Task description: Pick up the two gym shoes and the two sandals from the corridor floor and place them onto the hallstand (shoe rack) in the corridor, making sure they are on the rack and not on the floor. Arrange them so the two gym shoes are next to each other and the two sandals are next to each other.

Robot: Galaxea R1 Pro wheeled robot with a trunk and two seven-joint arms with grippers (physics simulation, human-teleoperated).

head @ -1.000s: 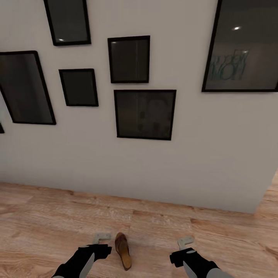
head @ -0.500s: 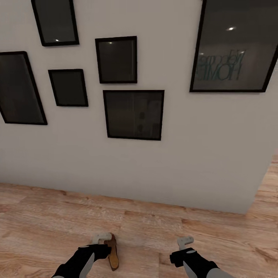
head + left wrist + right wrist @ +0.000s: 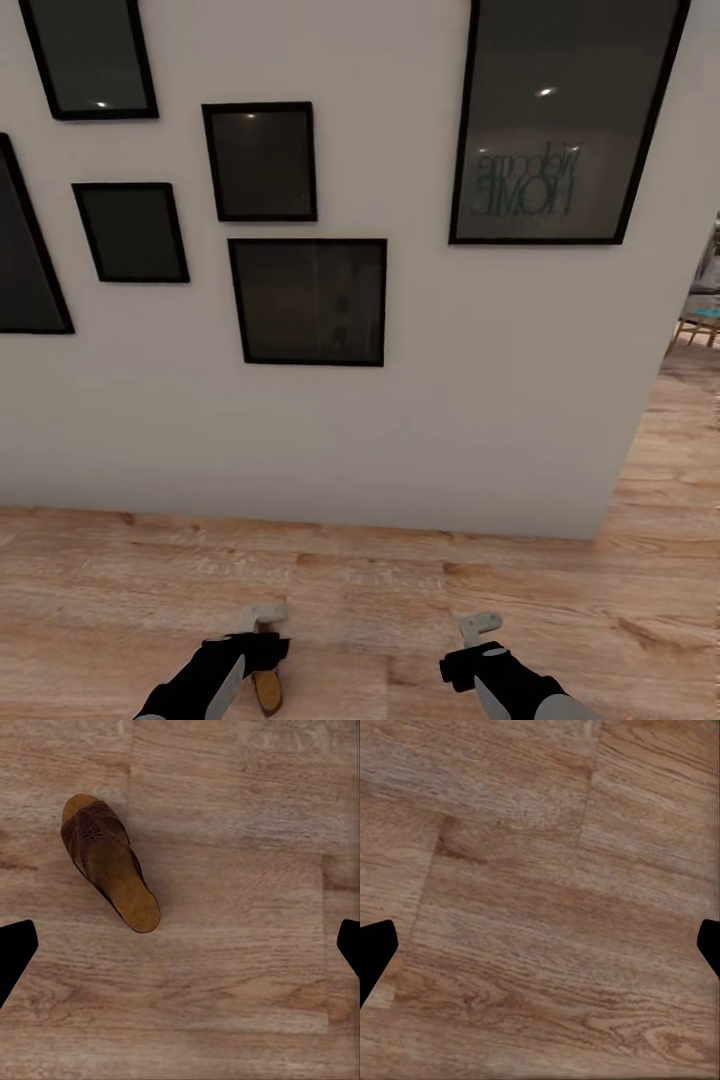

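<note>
One brown sandal (image 3: 109,870) with a dark wide strap and tan footbed lies flat on the corridor floor (image 3: 240,832). In the head view the sandal (image 3: 267,690) is partly covered by my left gripper (image 3: 262,618), which hangs above it. That left gripper (image 3: 180,949) is open and empty, with the sandal off to one side of the gap. My right gripper (image 3: 480,625) hangs over bare planks to the right. The right gripper (image 3: 540,949) is open too, with nothing between its fingers. The gym shoes and the hallstand are out of view.
A white wall (image 3: 480,400) with several black picture frames (image 3: 310,300) stands close ahead. The wall ends at a corner (image 3: 620,470) on the right, where wood floor (image 3: 670,480) runs on toward a room with a chair (image 3: 705,325).
The camera has swung to the right, so the wall and frames slid left in the picture. The sandal, seen earlier between the two grippers, now lies under the left one.
</note>
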